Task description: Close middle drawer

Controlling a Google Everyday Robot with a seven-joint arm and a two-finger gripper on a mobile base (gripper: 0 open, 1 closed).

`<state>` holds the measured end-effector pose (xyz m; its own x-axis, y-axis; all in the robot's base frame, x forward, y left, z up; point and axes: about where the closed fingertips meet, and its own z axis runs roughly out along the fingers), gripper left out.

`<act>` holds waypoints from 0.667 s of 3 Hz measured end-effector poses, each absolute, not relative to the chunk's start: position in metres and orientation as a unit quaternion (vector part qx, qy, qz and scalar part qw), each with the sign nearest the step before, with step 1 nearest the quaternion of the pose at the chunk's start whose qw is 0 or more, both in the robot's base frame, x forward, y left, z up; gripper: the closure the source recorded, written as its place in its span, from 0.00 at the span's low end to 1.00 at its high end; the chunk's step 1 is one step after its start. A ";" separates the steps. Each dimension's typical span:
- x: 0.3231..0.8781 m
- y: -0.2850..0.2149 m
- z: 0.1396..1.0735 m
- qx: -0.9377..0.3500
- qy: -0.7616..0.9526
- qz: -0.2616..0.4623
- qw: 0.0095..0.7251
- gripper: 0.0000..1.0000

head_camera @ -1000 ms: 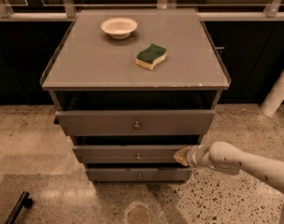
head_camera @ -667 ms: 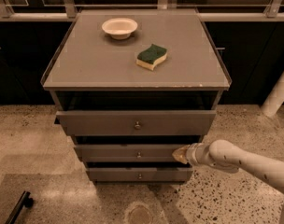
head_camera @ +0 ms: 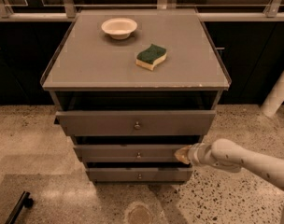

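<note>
One gripper (head_camera: 181,154), whether clenched or released I cannot tell, touches the middle drawer (head_camera: 128,153) at its front's right end.

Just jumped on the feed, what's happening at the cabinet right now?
The robot's gripper is down low at the right end of the middle drawer, against its front or very nearly so, placed to push it in. That drawer is not yet shut; a dark gap shows above it. The top drawer stands out too. A bowl and a sponge sit on the cabinet top.
</note>
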<state>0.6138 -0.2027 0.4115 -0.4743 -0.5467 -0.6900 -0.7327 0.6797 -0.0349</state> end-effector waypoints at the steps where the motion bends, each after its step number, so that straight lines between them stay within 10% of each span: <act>1: 0.597 -0.232 0.446 -0.352 0.863 0.099 0.349 1.00; 2: 0.581 -0.228 0.455 -0.360 0.862 0.088 0.345 0.83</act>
